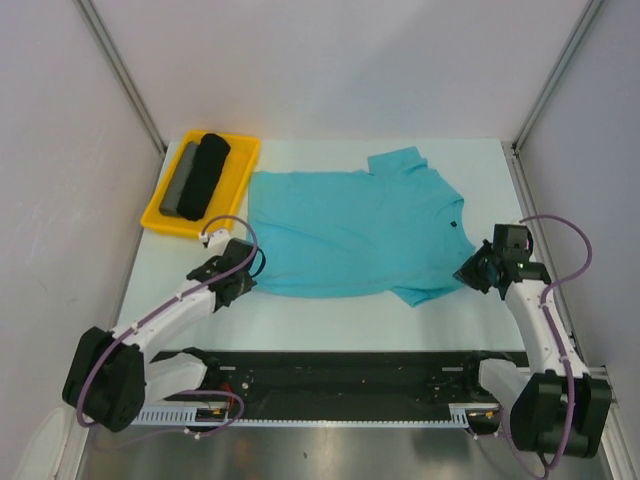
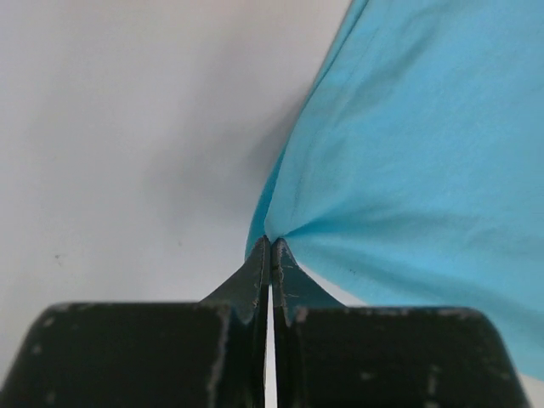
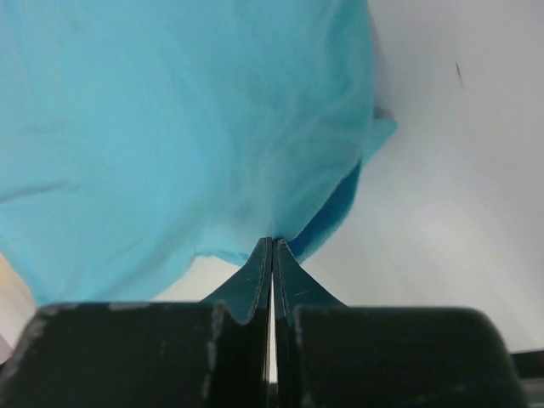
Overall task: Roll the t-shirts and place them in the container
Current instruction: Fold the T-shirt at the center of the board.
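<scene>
A turquoise t-shirt [image 1: 350, 232] lies spread on the white table, its neck with a small dark label [image 1: 453, 224] toward the right. My left gripper [image 1: 248, 283] is shut on the shirt's near left hem corner [image 2: 270, 234]. My right gripper [image 1: 470, 272] is shut on the shirt's near right edge by the sleeve [image 3: 274, 234]. A black roll [image 1: 205, 175] and a grey roll [image 1: 179, 182] lie side by side in the yellow tray.
The yellow tray [image 1: 242, 170] sits at the far left of the table, touching the shirt's far left corner. White walls with metal posts stand around the table. A black rail [image 1: 350, 375] runs along the near edge between the arm bases.
</scene>
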Controlling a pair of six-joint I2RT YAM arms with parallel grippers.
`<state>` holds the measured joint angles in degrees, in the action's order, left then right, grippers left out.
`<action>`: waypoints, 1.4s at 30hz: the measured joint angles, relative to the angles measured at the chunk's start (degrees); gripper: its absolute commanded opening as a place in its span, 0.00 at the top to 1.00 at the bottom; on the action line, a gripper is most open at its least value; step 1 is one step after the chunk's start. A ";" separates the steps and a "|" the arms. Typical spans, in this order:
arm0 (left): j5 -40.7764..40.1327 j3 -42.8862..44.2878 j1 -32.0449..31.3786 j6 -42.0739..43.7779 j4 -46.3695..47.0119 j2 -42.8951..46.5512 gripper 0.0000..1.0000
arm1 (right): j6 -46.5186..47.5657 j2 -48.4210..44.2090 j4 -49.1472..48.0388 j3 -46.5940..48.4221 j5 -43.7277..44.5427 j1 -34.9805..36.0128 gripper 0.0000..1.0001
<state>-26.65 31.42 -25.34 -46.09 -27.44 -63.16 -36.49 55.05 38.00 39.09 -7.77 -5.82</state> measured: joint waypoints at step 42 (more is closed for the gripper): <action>-4.94 35.82 6.38 7.63 1.20 -37.09 1.00 | -2.51 40.65 -25.88 24.59 -2.69 -0.79 1.00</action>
<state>-31.59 67.24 -18.96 -38.46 -26.24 -100.25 -39.00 95.70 12.12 63.68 -10.46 -6.61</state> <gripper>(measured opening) 0.006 0.007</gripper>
